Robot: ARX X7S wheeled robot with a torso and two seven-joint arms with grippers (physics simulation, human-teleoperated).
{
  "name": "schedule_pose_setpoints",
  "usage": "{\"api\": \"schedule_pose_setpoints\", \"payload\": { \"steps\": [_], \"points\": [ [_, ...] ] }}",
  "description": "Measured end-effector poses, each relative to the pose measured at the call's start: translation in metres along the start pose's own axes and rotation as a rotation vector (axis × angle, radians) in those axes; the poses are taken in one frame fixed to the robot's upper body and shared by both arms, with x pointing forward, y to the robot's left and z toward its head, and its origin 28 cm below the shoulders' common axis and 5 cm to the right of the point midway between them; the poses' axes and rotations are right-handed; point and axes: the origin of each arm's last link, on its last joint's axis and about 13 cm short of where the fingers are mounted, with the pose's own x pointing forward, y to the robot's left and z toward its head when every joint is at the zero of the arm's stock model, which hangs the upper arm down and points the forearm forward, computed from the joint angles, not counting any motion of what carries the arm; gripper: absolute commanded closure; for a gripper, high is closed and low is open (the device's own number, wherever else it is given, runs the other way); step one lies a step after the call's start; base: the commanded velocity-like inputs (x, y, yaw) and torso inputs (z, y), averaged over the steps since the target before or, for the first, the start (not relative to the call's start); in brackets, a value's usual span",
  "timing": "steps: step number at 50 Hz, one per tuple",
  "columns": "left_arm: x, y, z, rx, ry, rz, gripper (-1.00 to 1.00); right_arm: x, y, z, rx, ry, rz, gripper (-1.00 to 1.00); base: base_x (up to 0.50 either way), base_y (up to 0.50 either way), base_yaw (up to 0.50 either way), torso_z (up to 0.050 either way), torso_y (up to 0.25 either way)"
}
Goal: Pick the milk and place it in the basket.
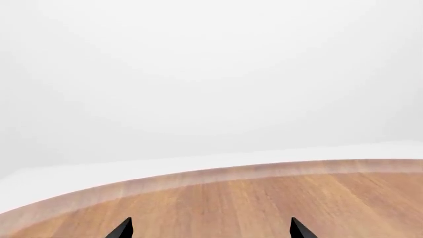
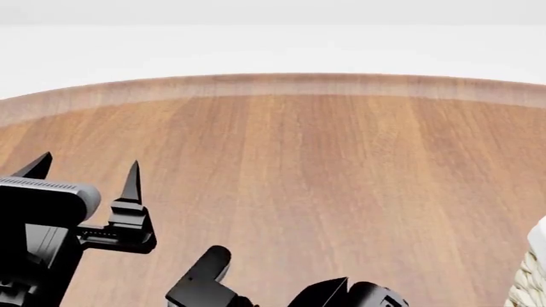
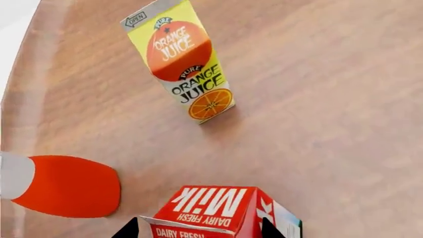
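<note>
Although the head camera shows only bare wood and a corner of the basket (image 2: 530,281) low on the robot's right, the right wrist camera settles the matter: the milk (image 3: 221,213) sits directly ahead of the right gripper (image 3: 198,229), its red gabled top between the two dark fingertips (image 3: 127,229). Those jaws have closed in on the carton and, as far as I can tell, have hold of its top; where the pads touch its sides is cut off by the frame edge. The carton appears to stand upright on the table (image 3: 330,99), so its long axis runs roughly along the gripper's line of approach, and the grip falls across the top portion.

Beyond the milk stands the orange juice carton (image 3: 182,62), well apart, and off to one side lies a red-and-white object (image 3: 63,186) I cannot identify.

The left gripper (image 1: 211,229) is spread open and empty, pointed at bare tabletop with no carton before it. The right arm is plainly the nearer one, and the basket lies on its side too.
</note>
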Motion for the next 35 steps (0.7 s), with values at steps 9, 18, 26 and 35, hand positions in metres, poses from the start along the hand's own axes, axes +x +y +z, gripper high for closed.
{"api": "schedule_pose_setpoints", "payload": {
  "steps": [9, 18, 26, 35],
  "points": [
    [0.001, 0.0, -0.001, -0.001, 0.003, 0.001, -1.0, -0.022, 0.001, 0.009, 0.022, -0.048, -0.189, 1.0, 0.0, 0.0, 0.0, 0.0, 0.0],
    [0.002, 0.001, -0.002, -0.002, 0.004, 0.002, -1.0, -0.049, 0.006, 0.02, 0.06, -0.125, -0.313, 1.0, 0.0, 0.0, 0.0, 0.0, 0.0],
    [0.003, 0.001, -0.002, -0.002, 0.006, 0.003, -1.0, -0.074, 0.009, 0.03, 0.097, -0.201, -0.405, 1.0, 0.0, 0.0, 0.0, 0.0, 0.001],
    [0.003, 0.001, -0.001, -0.001, 0.006, 0.004, -1.0, -0.104, 0.009, 0.041, 0.145, -0.286, -0.522, 1.0, 0.0, 0.0, 0.0, 0.0, 0.001]
  ]
}}
